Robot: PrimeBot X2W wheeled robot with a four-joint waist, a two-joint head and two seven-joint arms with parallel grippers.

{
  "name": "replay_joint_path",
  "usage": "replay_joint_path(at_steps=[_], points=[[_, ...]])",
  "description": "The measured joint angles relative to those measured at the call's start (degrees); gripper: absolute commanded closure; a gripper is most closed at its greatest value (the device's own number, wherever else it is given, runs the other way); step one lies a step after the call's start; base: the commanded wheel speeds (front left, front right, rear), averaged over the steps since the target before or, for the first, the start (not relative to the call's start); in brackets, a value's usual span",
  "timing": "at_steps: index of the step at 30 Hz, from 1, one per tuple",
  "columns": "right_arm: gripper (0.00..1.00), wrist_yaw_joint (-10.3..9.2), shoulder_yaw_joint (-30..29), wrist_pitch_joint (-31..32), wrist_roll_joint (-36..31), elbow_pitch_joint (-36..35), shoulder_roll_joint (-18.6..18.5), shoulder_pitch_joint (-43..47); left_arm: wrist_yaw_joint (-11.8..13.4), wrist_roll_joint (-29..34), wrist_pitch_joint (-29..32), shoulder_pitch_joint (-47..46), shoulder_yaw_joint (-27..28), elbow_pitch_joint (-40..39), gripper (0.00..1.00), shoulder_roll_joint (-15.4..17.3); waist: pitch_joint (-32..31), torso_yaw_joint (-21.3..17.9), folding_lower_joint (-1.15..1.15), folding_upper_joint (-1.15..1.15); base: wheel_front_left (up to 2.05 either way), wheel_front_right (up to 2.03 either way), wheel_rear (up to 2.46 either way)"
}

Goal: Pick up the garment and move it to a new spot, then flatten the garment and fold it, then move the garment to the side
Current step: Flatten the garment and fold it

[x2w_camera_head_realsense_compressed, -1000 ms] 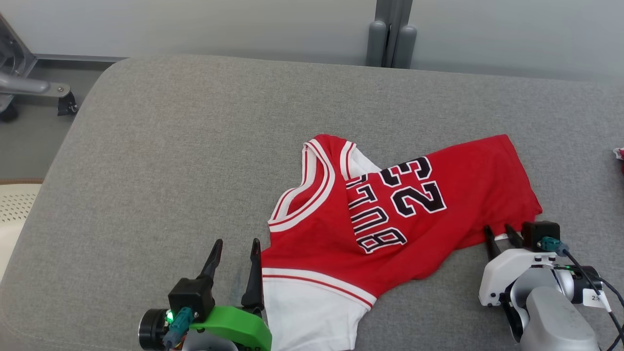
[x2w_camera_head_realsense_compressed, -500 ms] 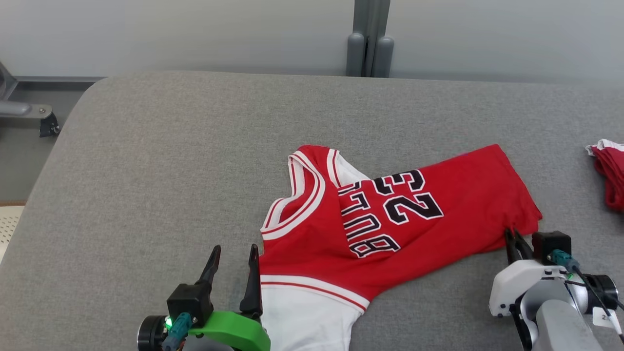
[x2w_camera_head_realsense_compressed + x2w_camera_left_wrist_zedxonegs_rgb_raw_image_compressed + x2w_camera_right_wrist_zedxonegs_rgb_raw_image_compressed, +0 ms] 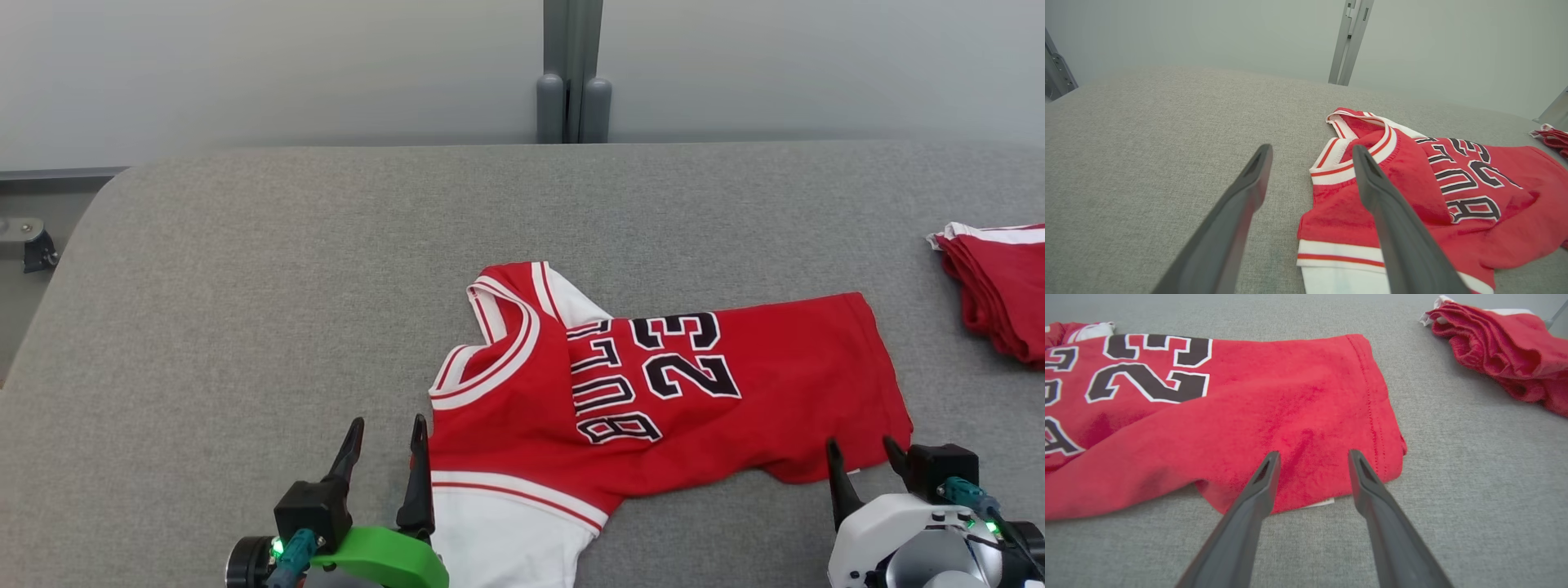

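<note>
Flattening the garment (image 3: 653, 400), by the look of it; no fold begun yet.

Lying on the grey padded surface (image 3: 286, 286) from centre out to 4 o'clock in the head view, with one layer lapped askew across the lettered chest, the ribbed red-and-white neckline towards 11 and a white band at 6. Soft napped knit with a stitched hem, limp, likely to drag in wrinkles rather than slide. Flanked at 7 o'clock by the left gripper (image 3: 389, 420), spread wide and empty, just beside the side edge. Flanked at 5 by the right gripper (image 3: 860, 443), parted and holding nothing, tips at the hem corner, touching or just above, hard to tell. Next, probably: pinching that corner and the near edge, then drawing them apart to pull out the slanting crease. Well apart at 3 o'clock, a bunched second red pile (image 3: 1000, 286).
</note>
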Motion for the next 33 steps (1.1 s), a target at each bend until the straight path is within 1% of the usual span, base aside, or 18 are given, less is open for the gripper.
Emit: replay_joint_path(at_steps=[6, 8, 10, 15, 20, 24, 27, 28, 29, 31, 32, 33], points=[[0.0, -0.01, -2.6, 1.9, 0.7, -6.4, 0.0, 2.2, 0.0, 0.0, 0.0, 0.1, -0.1, 0.2, 0.0, 0.0, -0.5, -1.4, 0.0, 0.0, 0.0, 0.0, 0.0], [0.0, -0.01, -4.2, 2.4, 0.5, -7.1, 0.0, 2.5, -0.2, 0.0, 0.0, 0.1, -0.2, 0.2, 0.0, 0.0, -0.6, -1.6, 0.0, 0.0, 0.0, 0.0, 0.0], [0.0, -0.01, -5.5, 2.7, 1.0, -6.4, -0.1, 2.5, -0.2, 0.0, 0.0, 0.1, -0.2, 0.2, 0.0, 0.0, -0.4, -1.6, 0.0, 0.0, 0.0, 0.0, 0.0], [0.0, -0.01, -7.1, 2.5, 1.2, -0.5, -0.1, -0.2, -0.2, 0.2, 0.1, 0.0, -0.5, 0.2, 0.0, 0.5, 0.3, -1.2, 0.0, 0.0, 0.0, 0.0, 0.0], [0.0, -0.01, -8.2, 0.8, 1.5, 7.8, -0.1, -4.5, -0.2, 0.2, 0.4, 0.0, -0.7, 0.1, 0.0, 1.1, 0.7, -0.7, 0.0, 0.0, 0.0, 0.0, 0.0], [0.0, -0.01, -7.9, -0.5, 2.3, 14.0, 0.0, -7.3, -0.2, 0.2, 0.7, 0.0, -0.9, 0.1, 0.0, 1.3, 0.6, -0.3, 0.0, 0.0, 0.0, 0.0, 0.0], [0.0, -0.02, -7.0, -2.1, 2.2, 17.2, -0.1, -8.6, -0.2, 0.2, 0.8, 0.0, -1.0, -0.1, 0.0, 1.5, 0.4, -0.2, 0.0, 0.0, 0.0, 0.0, 0.0], [0.1, -0.02, -6.5, -2.6, 2.2, 17.9, -0.1, -9.0, -0.1, 0.2, 0.9, 0.0, -1.1, -0.1, 0.0, 1.5, 0.3, -0.2, 0.0, 0.0, 0.0, 0.0, 0.0], [0.34, -0.02, -5.9, -3.1, 2.3, 18.6, -0.1, -9.5, -0.1, 0.2, 0.9, 0.0, -1.1, -0.2, 0.0, 1.6, 0.2, -0.2, 0.0, 0.0, 0.0, 0.0, 0.0], [0.58, -0.02, -4.5, -4.3, 2.9, 19.8, -0.1, -10.2, 0.1, 0.2, 0.9, 0.1, -1.1, -0.4, 0.0, 1.7, 0.1, -0.2, 0.0, 0.0, 0.0, 0.0, 0.0], [0.64, -0.02, -4.0, -4.6, 3.2, 20.1, -0.1, -10.3, 0.2, 0.2, 0.9, 0.1, -1.2, -0.4, 0.0, 1.7, 0.0, -0.3, 0.0, 0.0, 0.0, 0.0, 0.0], [0.78, -0.02, -3.4, -5.0, 3.4, 20.5, -0.1, -10.4, 0.3, 0.2, 0.9, 0.1, -1.2, -0.5, 0.0, 1.7, 0.0, -0.4, 0.0, 0.0, 0.0, 0.0, 0.0]])
